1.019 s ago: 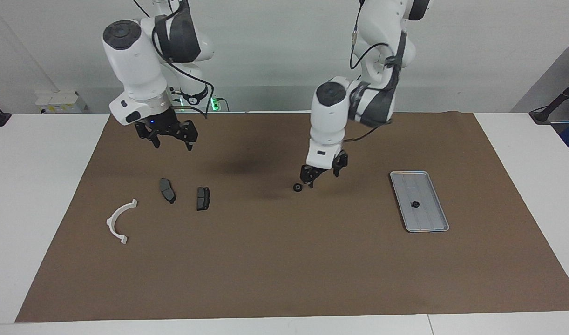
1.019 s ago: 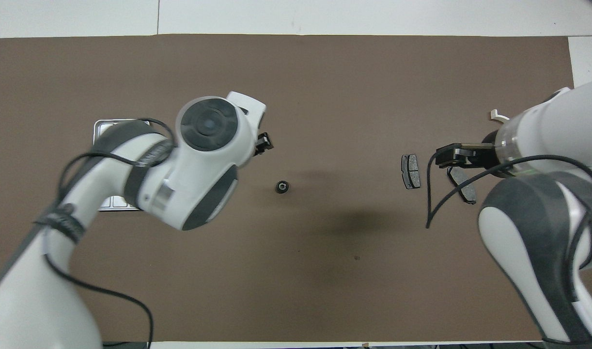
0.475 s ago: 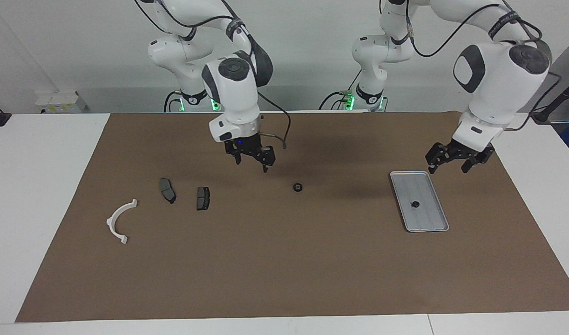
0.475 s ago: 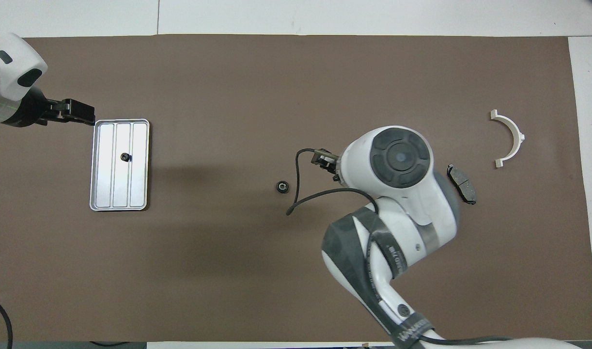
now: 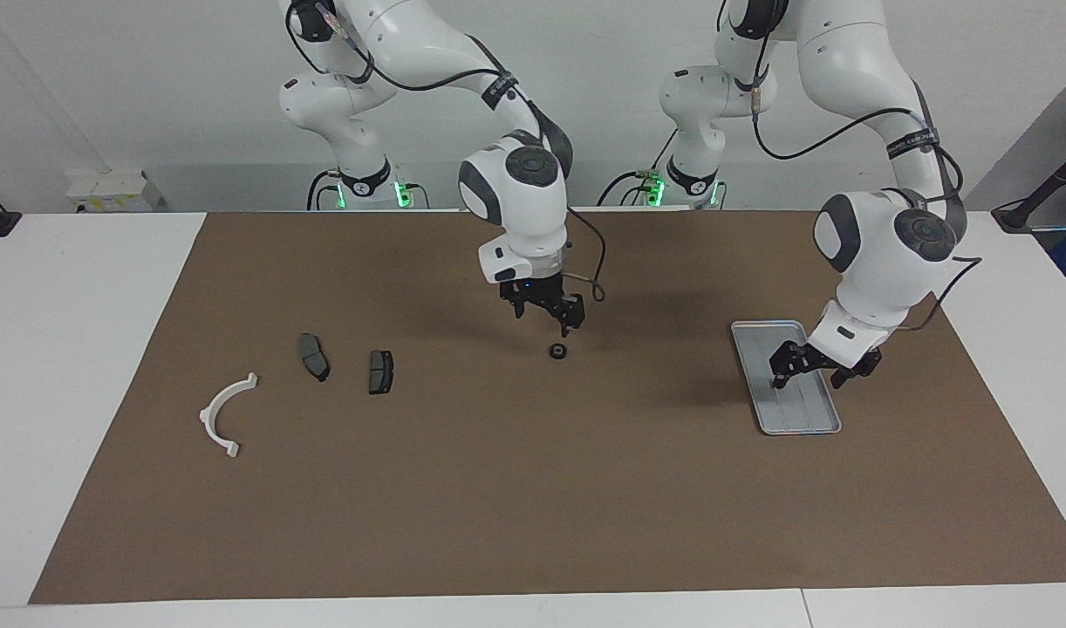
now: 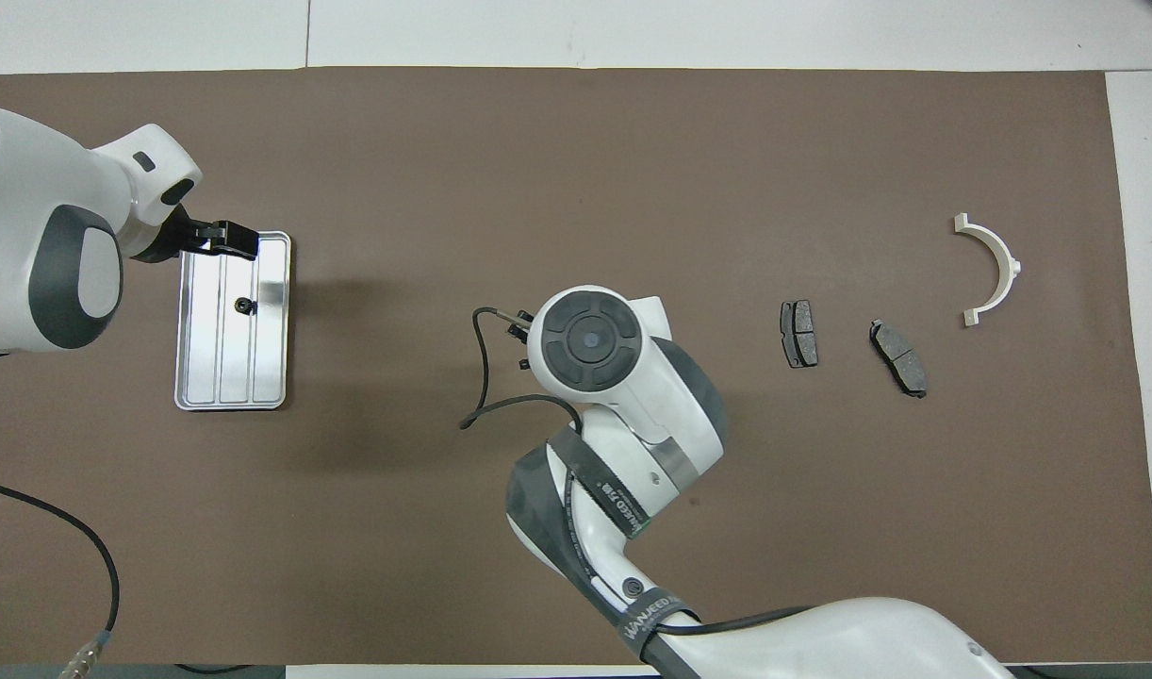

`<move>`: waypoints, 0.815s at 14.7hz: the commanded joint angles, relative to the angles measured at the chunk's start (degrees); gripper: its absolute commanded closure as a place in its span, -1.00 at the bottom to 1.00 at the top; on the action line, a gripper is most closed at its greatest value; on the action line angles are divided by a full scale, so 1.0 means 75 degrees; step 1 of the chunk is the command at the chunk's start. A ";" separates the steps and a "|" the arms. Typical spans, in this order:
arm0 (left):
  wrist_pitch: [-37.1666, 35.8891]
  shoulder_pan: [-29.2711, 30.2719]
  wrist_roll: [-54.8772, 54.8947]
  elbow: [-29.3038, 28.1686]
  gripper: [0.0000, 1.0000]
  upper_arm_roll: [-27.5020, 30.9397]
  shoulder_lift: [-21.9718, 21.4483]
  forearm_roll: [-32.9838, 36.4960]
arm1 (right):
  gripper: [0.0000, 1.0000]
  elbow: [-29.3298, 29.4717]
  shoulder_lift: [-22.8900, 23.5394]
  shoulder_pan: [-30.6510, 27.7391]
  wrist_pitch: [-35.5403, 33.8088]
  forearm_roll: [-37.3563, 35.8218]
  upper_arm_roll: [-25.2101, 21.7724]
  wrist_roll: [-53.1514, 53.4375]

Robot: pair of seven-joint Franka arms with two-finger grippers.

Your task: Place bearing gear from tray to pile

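The right gripper [image 5: 546, 316] hangs above a small black gear [image 5: 557, 351] lying on the brown mat [image 5: 533, 488] near the table's middle, its fingers spread and holding nothing; from overhead the arm's wrist covers both that gear and the gripper, so neither can be made out there. The left gripper [image 5: 814, 369] is low over the tray [image 6: 191, 377], at the left arm's end of the table, its fingers apart and empty. A second gear [image 6: 244, 305] sits on the tray's ribbed floor; in the facing view the left gripper hides it. Toward the right arm's end lie the pile's parts: two dark pads [image 5: 380, 372] [image 5: 313, 356] and, at about eight o'clock from them in the facing view, a white half-ring bracket [image 5: 222, 413].
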 commanded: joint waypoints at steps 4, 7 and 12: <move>0.0528 0.0153 0.0237 -0.1202 -0.89 0.0034 -0.0478 -0.0039 | -1.00 0.1202 0.1389 0.0150 -0.0032 -0.0547 -0.0018 0.0601; 0.0903 0.0305 0.0342 -0.1648 -0.86 0.0035 -0.0559 -0.0039 | -1.00 0.1061 0.1401 0.0114 0.0061 -0.0570 -0.0018 0.0589; 0.1431 0.0294 0.0261 -0.2082 -0.84 0.0023 -0.0560 -0.0050 | -0.98 0.0605 0.1330 0.0114 0.0402 -0.0570 -0.0018 0.0542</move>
